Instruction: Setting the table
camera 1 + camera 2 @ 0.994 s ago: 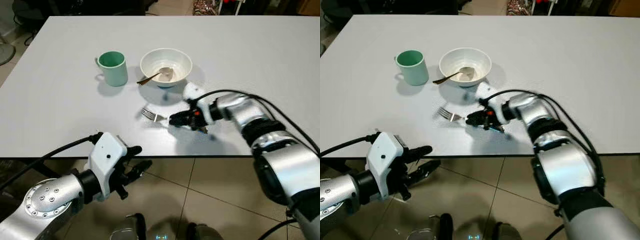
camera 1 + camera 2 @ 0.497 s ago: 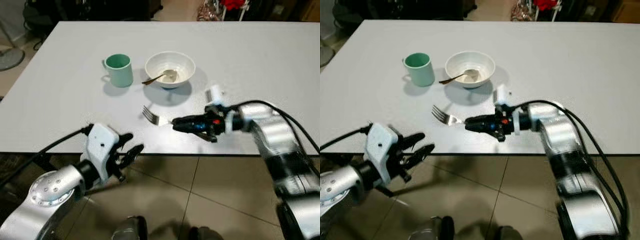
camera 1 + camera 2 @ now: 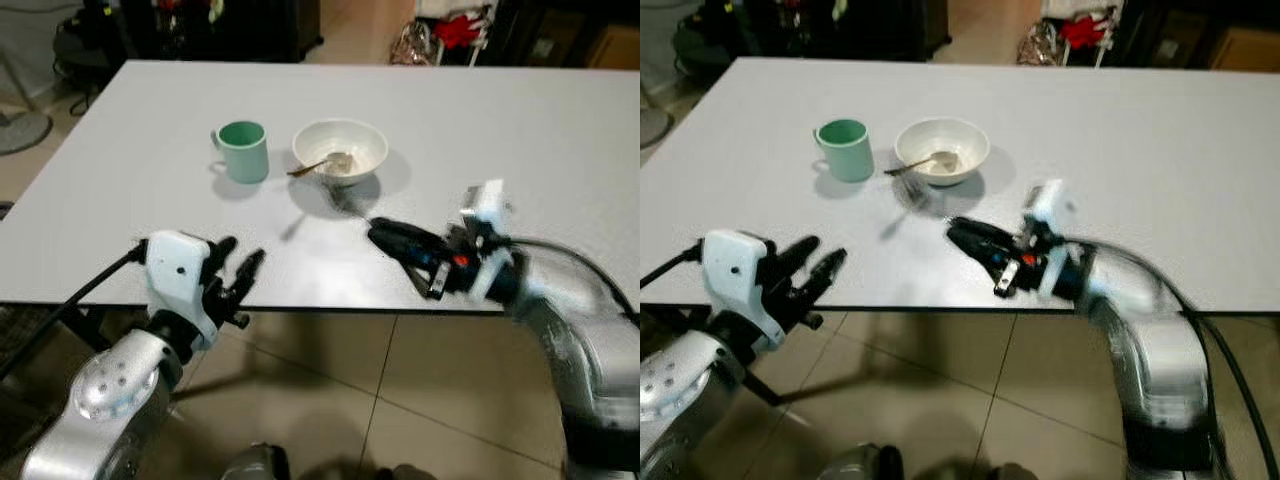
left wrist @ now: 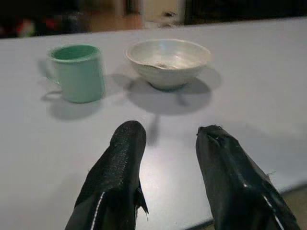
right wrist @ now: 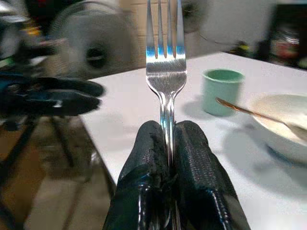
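A white bowl (image 3: 340,148) with a spoon (image 3: 318,165) in it stands mid-table beside a green mug (image 3: 242,150). My right gripper (image 3: 378,233) hovers over the table's near part, right of and nearer than the bowl, shut on a silver fork (image 5: 166,57). The fork's tines point up and away from the fingers, blurred in the head views (image 3: 912,192). My left gripper (image 3: 238,272) is open at the table's front edge, left of the bowl. In its wrist view its fingers (image 4: 120,163) stand apart with nothing between them, facing mug (image 4: 76,72) and bowl (image 4: 168,61).
The white table (image 3: 150,200) stretches wide to the right and back. Tiled floor (image 3: 400,400) lies below its front edge. Dark furniture and a red object (image 3: 458,28) stand beyond the far side. A fan (image 3: 20,128) is on the floor at far left.
The right gripper has lifted the fork off the table and drawn back to the right with it. The left gripper has risen to the table's edge. The camera view has shifted.
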Tool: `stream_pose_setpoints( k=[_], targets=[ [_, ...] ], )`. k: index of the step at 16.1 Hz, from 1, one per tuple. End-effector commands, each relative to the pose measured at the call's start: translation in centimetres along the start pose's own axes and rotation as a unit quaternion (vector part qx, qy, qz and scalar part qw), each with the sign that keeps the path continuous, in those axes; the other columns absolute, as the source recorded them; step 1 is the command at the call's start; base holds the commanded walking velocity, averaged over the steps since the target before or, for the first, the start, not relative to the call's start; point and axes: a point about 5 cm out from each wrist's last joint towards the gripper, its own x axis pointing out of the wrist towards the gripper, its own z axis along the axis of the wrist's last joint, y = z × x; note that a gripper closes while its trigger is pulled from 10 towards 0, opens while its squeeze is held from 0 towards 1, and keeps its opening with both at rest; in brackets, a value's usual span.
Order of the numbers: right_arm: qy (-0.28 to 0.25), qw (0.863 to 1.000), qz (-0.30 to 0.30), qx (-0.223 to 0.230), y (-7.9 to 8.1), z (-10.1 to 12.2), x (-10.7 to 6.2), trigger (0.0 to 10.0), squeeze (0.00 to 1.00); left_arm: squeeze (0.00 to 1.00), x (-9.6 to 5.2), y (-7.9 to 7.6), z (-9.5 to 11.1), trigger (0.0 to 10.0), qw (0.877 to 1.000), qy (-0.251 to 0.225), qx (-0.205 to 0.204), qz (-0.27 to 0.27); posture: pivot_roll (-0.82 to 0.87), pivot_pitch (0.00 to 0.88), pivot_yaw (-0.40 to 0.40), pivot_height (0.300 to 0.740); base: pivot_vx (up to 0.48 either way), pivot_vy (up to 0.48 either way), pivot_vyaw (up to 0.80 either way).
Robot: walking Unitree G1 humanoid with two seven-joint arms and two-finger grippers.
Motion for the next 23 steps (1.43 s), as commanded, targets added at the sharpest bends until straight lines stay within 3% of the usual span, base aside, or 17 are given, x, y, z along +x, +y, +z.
stream_pose_setpoints(
  k=[1,2,3,6,9,13,23],
  targets=[
    [-0.003,0.999,-0.043,-0.004,0.2,0.6,-0.5,0.0,0.00,0.00,-0.1,0.0,0.2,10.0,1.000,-0.008,0.014,0.022,-0.05,0.056,0.033,0.740,0.000,0.000,0.00],
    [-0.007,0.996,-0.094,0.012,0.6,0.4,-0.8,0.0,0.00,0.00,0.1,0.0,0.2,10.0,0.998,-0.010,0.039,0.047,-0.06,0.051,0.031,0.740,0.000,0.000,0.00],
    [0.002,0.988,-0.151,0.012,0.5,0.0,-1.0,9.7,0.00,0.00,0.3,0.0,0.0,10.0,0.997,-0.007,0.047,0.054,-0.05,0.043,0.029,0.740,0.000,0.000,0.00],
    [0.043,0.969,-0.244,-0.002,0.2,-1.7,-1.0,10.0,0.00,0.00,0.6,0.1,0.0,10.0,0.997,-0.006,0.051,0.053,-0.05,0.036,0.027,0.740,0.000,0.000,0.00],
    [0.056,0.961,-0.270,0.006,1.0,-2.0,-0.8,10.0,0.00,0.00,0.6,0.2,0.0,10.0,0.997,-0.013,0.048,0.066,-0.05,0.031,0.025,0.740,0.259,0.000,0.00],
    [0.036,0.966,-0.258,0.006,1.9,-2.2,-0.1,10.0,0.00,0.00,0.7,0.8,0.1,10.0,0.995,-0.011,0.049,0.081,-0.03,0.030,0.019,0.740,0.279,0.000,0.00],
    [0.036,0.961,-0.275,0.002,1.0,-2.1,-0.1,10.0,0.00,0.00,0.4,1.2,0.2,10.0,0.995,-0.012,0.054,0.083,-0.01,0.023,0.012,0.740,0.280,0.000,0.21]
  ],
)
